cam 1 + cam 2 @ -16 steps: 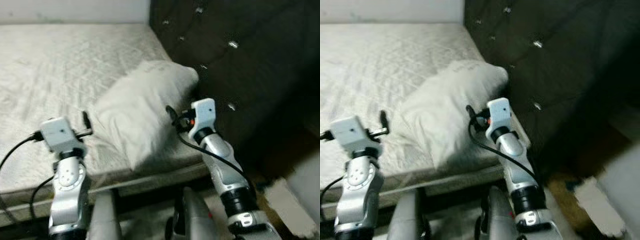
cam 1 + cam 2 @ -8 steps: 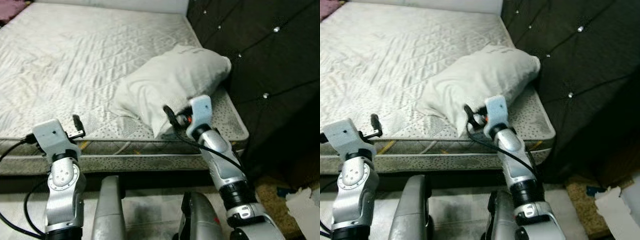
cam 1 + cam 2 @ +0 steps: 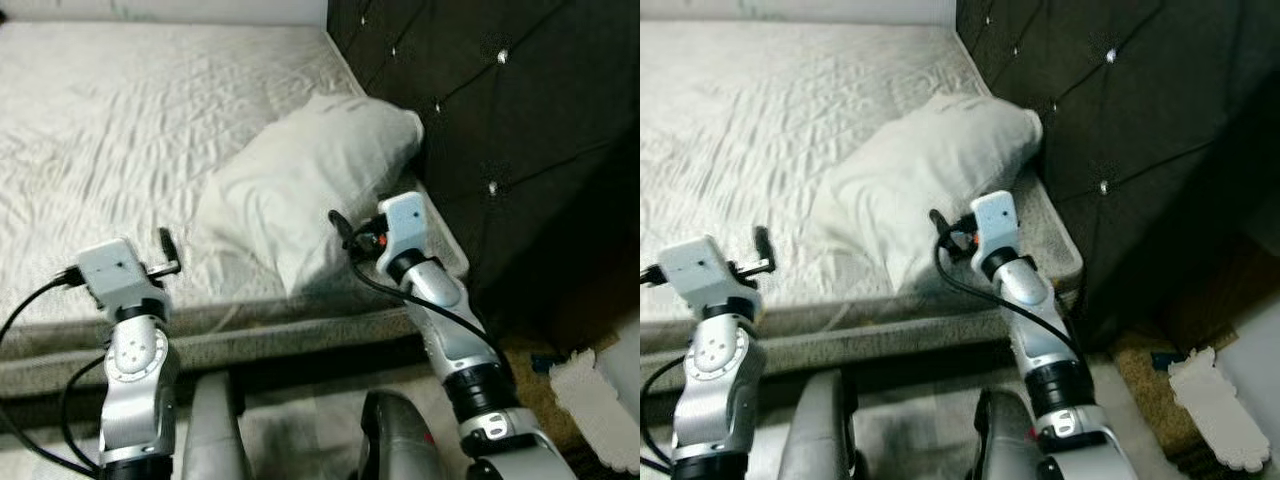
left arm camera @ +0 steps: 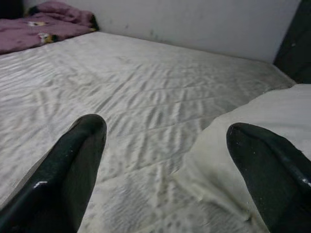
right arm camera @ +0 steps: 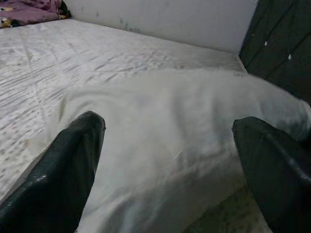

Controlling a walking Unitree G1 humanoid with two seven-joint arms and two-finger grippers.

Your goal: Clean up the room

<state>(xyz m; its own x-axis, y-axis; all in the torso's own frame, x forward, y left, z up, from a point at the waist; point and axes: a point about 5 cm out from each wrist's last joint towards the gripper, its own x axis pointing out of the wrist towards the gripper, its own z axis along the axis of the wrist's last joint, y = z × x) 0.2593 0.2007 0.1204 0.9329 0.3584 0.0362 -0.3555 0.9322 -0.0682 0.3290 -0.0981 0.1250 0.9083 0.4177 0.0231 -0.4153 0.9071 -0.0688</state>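
A white pillow point(image 3: 305, 185) lies on the bare quilted mattress point(image 3: 110, 130) close to the dark tufted headboard point(image 3: 480, 110). My right gripper point(image 5: 167, 160) is open, its wide-spread fingers point(image 5: 73, 160) pointing at the pillow point(image 5: 184, 131) just in front of them, apart from it. My left gripper point(image 4: 170, 179) is open too, held over the mattress's front edge, with the pillow's corner point(image 4: 252, 126) off to one side of it. In the head views both wrists point(image 3: 405, 225) stand at the mattress's near edge.
A pink blanket point(image 4: 43, 22) is bunched at the mattress's far corner by the white wall point(image 4: 194, 19). On the floor at the right lie a brown mat point(image 3: 1160, 390) and a white piece of paper point(image 3: 1215, 400). The bed frame's edge point(image 3: 250, 345) runs across in front of me.
The camera has swung, shifting the whole picture; the bed now looks closer. Both arms have shifted and come down a little at the mattress edge, grippers still open.
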